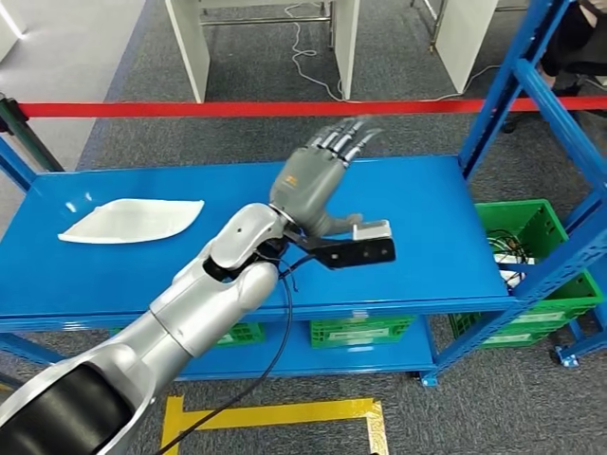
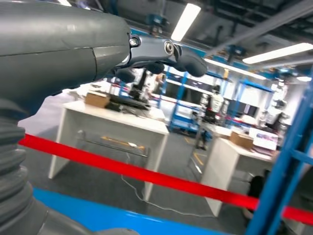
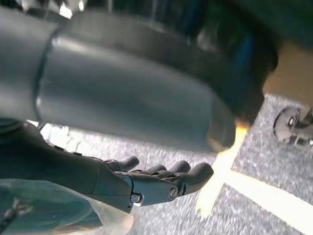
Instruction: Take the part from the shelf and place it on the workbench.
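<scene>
Head view: left hand point(image 1: 315, 180) spread above the shelf point(image 1: 430, 199) (white part point(image 1: 133, 220) apart).

Bare blue shelf top point(image 1: 430, 218) around left robot hand point(image 1: 315, 180), blue uprights point(image 1: 501, 95) flanking right

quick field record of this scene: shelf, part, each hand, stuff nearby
shelf: blue metal rack, robot facing its top deck
part: white curved piece lying flat on the deck, toward its left end, untouched
left hand: raised over the middle of the deck, fingers spread, holding nothing
right hand: hanging low over grey floor, fingers extended, holding nothing
nearby: green crates on the lower level; red tape barrier behind the rack
</scene>
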`<state>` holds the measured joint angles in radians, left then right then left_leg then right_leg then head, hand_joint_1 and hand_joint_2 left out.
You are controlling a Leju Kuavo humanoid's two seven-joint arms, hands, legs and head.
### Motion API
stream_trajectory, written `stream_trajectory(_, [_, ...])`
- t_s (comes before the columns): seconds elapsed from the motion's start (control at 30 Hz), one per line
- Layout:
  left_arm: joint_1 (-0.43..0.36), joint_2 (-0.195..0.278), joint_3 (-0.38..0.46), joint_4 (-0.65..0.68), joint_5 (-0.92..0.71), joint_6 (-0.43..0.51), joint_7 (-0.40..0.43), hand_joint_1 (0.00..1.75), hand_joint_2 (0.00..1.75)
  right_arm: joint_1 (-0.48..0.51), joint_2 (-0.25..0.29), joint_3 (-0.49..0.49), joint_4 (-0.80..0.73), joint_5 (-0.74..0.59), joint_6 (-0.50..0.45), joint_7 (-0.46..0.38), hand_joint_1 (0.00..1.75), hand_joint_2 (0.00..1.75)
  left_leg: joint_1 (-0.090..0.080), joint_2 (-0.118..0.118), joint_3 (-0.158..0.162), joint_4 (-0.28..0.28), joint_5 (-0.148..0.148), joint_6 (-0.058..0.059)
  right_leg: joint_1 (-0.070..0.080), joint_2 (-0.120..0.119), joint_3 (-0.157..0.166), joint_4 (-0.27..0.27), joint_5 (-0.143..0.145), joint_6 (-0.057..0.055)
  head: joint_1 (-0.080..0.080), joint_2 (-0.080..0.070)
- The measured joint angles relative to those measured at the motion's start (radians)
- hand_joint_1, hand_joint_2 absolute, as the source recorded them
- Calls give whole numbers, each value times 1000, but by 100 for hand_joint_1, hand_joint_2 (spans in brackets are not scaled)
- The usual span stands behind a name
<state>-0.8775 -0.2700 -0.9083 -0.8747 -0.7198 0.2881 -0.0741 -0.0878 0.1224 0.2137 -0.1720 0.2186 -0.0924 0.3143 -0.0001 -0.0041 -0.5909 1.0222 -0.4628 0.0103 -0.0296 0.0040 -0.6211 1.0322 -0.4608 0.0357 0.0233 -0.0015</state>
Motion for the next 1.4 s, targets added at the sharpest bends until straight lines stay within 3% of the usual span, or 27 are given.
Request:
stream_trajectory(0.07, [-9, 0, 9, 30, -16, 31, 10, 0, 0, 2, 0, -1, 0, 1, 3, 0, 0, 0, 2, 1, -8, 25, -19, -8, -1, 0, 3, -1, 0, -13, -2, 0])
stream_trajectory(0.17, [-37, 13, 34, 105, -45, 60, 52, 0, 0, 9, 0, -1, 0, 7, 2, 19, 0, 0, 4, 2, -84, 197, -101, -17, 2, -1, 7, -2, -2, -25, -4, 0])
stream_trajectory(0.2, [-44, 22, 47, 141, -52, 60, 68, 0, 0, 12, -1, -1, 0, 9, 3, 29, 0, 0, 4, 2, -112, 255, -119, -17, 4, 1, 8, -2, -3, -28, -4, 0])
stream_trajectory(0.23, [-48, 30, 60, 174, -56, 55, 81, 0, 0, 15, -1, -1, 0, 11, 3, 40, 0, 0, 4, 1, -127, 284, -120, -15, 6, 3, 10, -2, -3, -29, -4, 0])
stream_trajectory(0.27, [-49, 44, 74, 203, -56, 53, 92, 0, 0, 18, -1, -1, 0, 15, 4, 45, 0, 0, 3, 1, -126, 275, -101, -10, 9, 6, 12, -2, -4, -31, -5, 0])
stream_trajectory(0.37, [-50, 110, 126, 274, -37, 86, 97, 0, 0, 26, -6, 3, 0, 49, 9, 23, 0, 0, -9, 2, -54, 97, 1, 22, 17, 13, 16, -2, -5, -32, -6, 0])
stream_trajectory(0.43, [-48, 153, 173, 320, -33, 139, 80, 0, 87, 27, -10, 8, 0, 71, 19, 3, 0, 0, -16, 3, -22, 19, 21, 34, 18, 15, 12, -2, -4, -28, -6, 0])
stream_trajectory(0.5, [-42, 184, 218, 357, -44, 190, 79, 0, 175, 27, -13, 14, 0, 83, 27, -2, 0, 0, -16, 2, -18, 1, 19, 32, 19, 13, 10, -5, -2, -20, -8, 0])
stream_trajectory(0.57, [-37, 203, 253, 381, -58, 228, 92, 0, 175, 28, -17, 19, 0, 90, 28, -2, 0, 0, -8, 0, -11, -14, 27, 28, 21, 8, 1, 8, -17, -11, -7, 0])
stream_trajectory(0.6, [-35, 208, 264, 391, -64, 240, 98, 0, 175, 27, -19, 21, 0, 92, 29, -2, 0, 0, -3, -1, -8, -22, 30, 27, 22, 6, -15, 41, -38, -7, -5, 0])
stream_trajectory(0.67, [-27, 218, 282, 408, -69, 251, 105, 0, 175, 24, -22, 23, 0, 93, 29, -2, 0, 0, -1, -1, -6, -24, 33, 29, 19, 4, -76, 166, -98, 0, -2, 0])
stream_trajectory(0.73, [-15, 226, 294, 421, -70, 252, 108, 0, 175, 24, -23, 24, 0, 93, 29, -2, 0, 0, -2, 0, -6, -24, 32, 29, 18, 3, -129, 269, -125, 5, -2, 0])
stream_trajectory(0.77, [-11, 228, 299, 426, -71, 252, 109, 0, 175, 25, -24, 24, 0, 93, 29, -2, 0, 0, -3, 0, -6, -23, 32, 29, 18, 3, -130, 266, -110, 6, -2, 0])
stream_trajectory(0.8, [-8, 230, 302, 429, -71, 252, 109, 0, 175, 25, -25, 25, 0, 93, 29, -1, 0, 0, -3, -1, -5, -22, 31, 27, 18, 3, -111, 221, -78, 5, -2, 0])
stream_trajectory(0.83, [-7, 231, 305, 431, -72, 252, 109, 0, 175, 26, -26, 25, 0, 93, 29, -1, 0, 0, -3, -2, -5, -21, 29, 25, 18, 2, -77, 149, -38, 3, -2, 0])
stream_trajectory(0.9, [-8, 235, 312, 435, -72, 253, 109, 0, 175, 24, -28, 26, 0, 93, 29, -1, 0, 0, -6, -4, -7, -15, 25, 18, 19, 0, -11, 23, 5, -5, -2, 0])
stream_trajectory(0.93, [-7, 237, 314, 437, -72, 253, 109, 0, 175, 23, -28, 26, 0, 93, 30, -2, 0, 0, -8, -4, -9, -13, 24, 13, 20, 1, 5, -6, 9, -10, -3, 0])
stream_trajectory(1.07, [-8, 244, 320, 445, -73, 253, 110, 0, 175, 23, -28, 26, 0, 94, 31, -2, 0, 0, -7, -3, -17, 5, 10, -4, 17, 2, 12, -17, 8, -31, -4, 0])
stream_trajectory(1.13, [-9, 248, 322, 448, -75, 254, 118, 0, 175, 23, -28, 26, 0, 95, 31, -1, 0, 0, -3, -2, -52, 90, -42, -16, 14, 0, 15, -20, 9, -40, -7, 0])
stream_trajectory(1.2, [-7, 252, 324, 454, -87, 250, 139, 0, 175, 23, -28, 26, 0, 96, 31, 0, 0, 0, 2, -2, -111, 226, -102, -24, 14, -1, 15, -19, 8, -43, -9, 0])
stream_trajectory(1.23, [-5, 255, 324, 458, -96, 247, 152, 0, 175, 23, -28, 26, 0, 96, 31, 0, 0, 0, 5, -2, -132, 272, -115, -27, 14, -1, 15, -19, 8, -44, -9, 0])
stream_trajectory(1.27, [-3, 259, 324, 462, -105, 242, 166, 0, 175, 23, -28, 26, 0, 97, 31, 0, 0, 0, 7, -2, -136, 281, -107, -28, 14, 0, 15, -18, 8, -44, -9, 0])
stream_trajectory(1.3, [-3, 265, 325, 466, -114, 237, 179, 0, 175, 23, -28, 26, 0, 97, 31, 0, 0, 0, 9, -1, -120, 247, -81, -28, 14, 1, 16, -17, 8, -43, -9, 0])
stream_trajectory(1.37, [-3, 279, 331, 471, -125, 231, 195, 0, 175, 23, -28, 26, 0, 98, 31, -2, 0, 0, 10, 0, -54, 109, -12, -25, 14, 3, 19, -16, 6, -40, -9, 0])
stream_trajectory(1.4, [-3, 285, 336, 473, -127, 228, 198, 0, 175, 23, -28, 26, 0, 99, 30, -3, 0, 0, 8, 0, -25, 46, 8, -22, 16, 4, 19, -15, 6, -36, -9, 0])
